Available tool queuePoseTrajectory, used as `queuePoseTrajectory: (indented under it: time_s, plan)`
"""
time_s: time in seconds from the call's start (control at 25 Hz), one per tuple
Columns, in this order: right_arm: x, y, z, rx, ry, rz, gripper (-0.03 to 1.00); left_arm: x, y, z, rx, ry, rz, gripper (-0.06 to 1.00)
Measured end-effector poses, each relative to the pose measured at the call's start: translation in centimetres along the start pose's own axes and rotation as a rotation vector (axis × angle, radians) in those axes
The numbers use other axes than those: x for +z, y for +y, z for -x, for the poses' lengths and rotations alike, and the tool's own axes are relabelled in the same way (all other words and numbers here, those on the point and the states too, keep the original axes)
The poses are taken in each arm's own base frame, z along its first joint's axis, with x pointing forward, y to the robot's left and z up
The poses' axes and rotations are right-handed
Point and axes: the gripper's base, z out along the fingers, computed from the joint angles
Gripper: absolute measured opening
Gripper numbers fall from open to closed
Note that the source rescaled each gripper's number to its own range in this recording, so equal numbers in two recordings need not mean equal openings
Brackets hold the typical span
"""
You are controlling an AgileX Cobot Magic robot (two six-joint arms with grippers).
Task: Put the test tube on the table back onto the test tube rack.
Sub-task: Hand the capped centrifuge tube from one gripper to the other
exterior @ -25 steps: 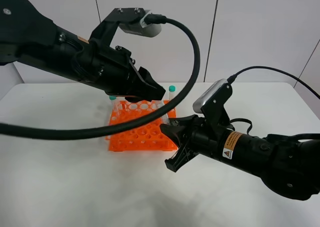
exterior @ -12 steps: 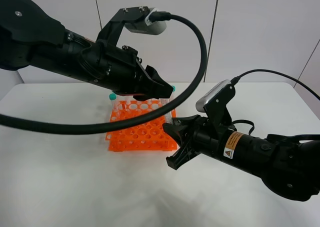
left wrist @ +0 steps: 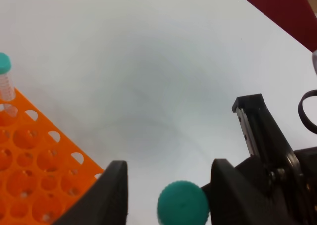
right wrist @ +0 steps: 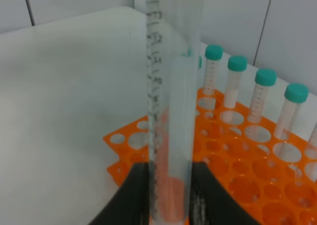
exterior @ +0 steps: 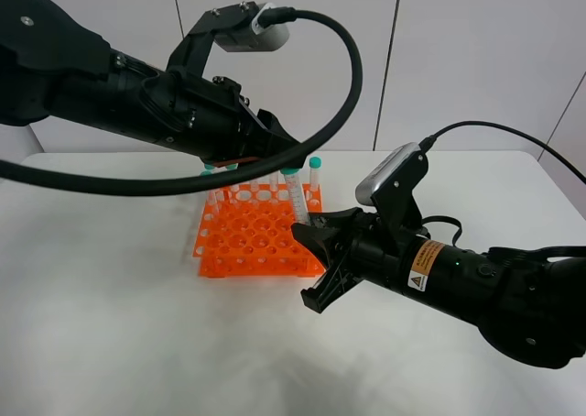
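Note:
My right gripper (exterior: 307,242) is shut on the test tube (exterior: 296,196) and holds it upright, its clear body between the fingers in the right wrist view (right wrist: 171,111). The tube's teal cap (exterior: 291,171) stands above the right edge of the orange rack (exterior: 243,246). My left gripper (exterior: 286,155) is open just above the cap. In the left wrist view the cap (left wrist: 183,203) sits between the left gripper's (left wrist: 168,181) spread jaws, nearer one of them. The tube's tip is hidden.
Several identical capped tubes (right wrist: 237,81) stand in the rack's back row, one at the back right corner (exterior: 314,173). The rack also shows in both wrist views (left wrist: 25,175) (right wrist: 237,170). The white table (exterior: 110,343) lies around it.
My left gripper has drawn back to the left and slightly up, so the held tube and its cap now show below it. The right arm has barely moved.

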Motion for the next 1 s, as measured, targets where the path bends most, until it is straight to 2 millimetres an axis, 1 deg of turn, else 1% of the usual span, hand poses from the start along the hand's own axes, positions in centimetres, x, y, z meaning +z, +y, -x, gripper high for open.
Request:
queuePoseTrajectory:
  time_s: [0.44, 1.0]
  plan:
    - [0.15, -0.17, 0.57, 0.012, -0.042, -0.013, 0.02, 0.0, -0.16, -0.16, -0.001, 0.017, -0.018, 0.89]
    - [0.15, 0.01, 0.69, 0.028, -0.056, 0.007, 0.02, -0.02, -0.55, 0.27, -0.013, -0.029, -0.06, 0.89]
